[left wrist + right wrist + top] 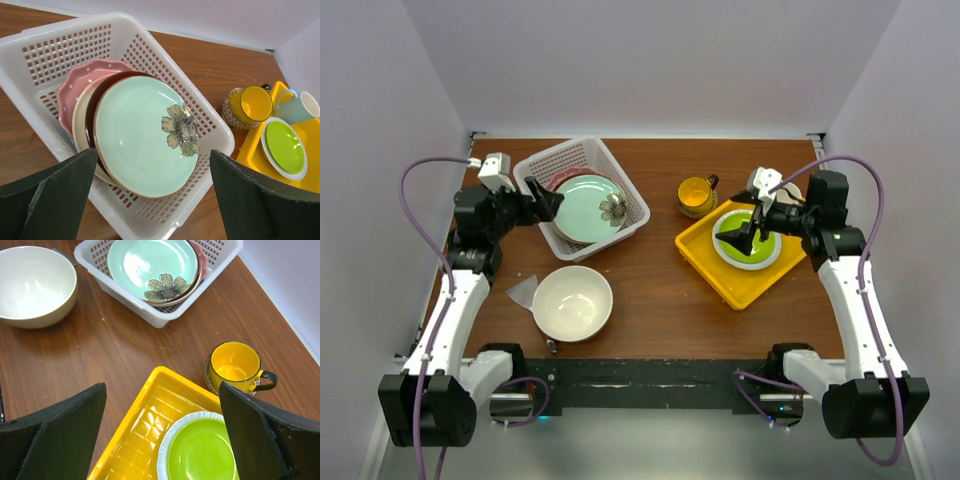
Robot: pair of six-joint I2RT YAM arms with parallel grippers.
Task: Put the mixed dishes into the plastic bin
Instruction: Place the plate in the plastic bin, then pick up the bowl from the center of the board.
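Observation:
The white plastic bin (563, 153) stands at the back left. Leaning in it are a mint plate with a flower (140, 140), a dark red-rimmed bowl (98, 92), a cream plate (80, 120) and a pink dotted plate (82, 80). My left gripper (548, 200) hovers open at the bin's left wall, nothing between its fingers. A large cream bowl (572, 303) sits on the table in front of the bin. The yellow mug (697, 195) stands on a coaster right of the bin. My right gripper (745, 237) is open and empty above the lime-green plate (750, 248).
A flat yellow tray (705, 262) at the right holds the lime-green plate and a pale teal cup with white inside (298, 107). A pale scrap (523, 291) lies left of the cream bowl. White walls close in the table on three sides.

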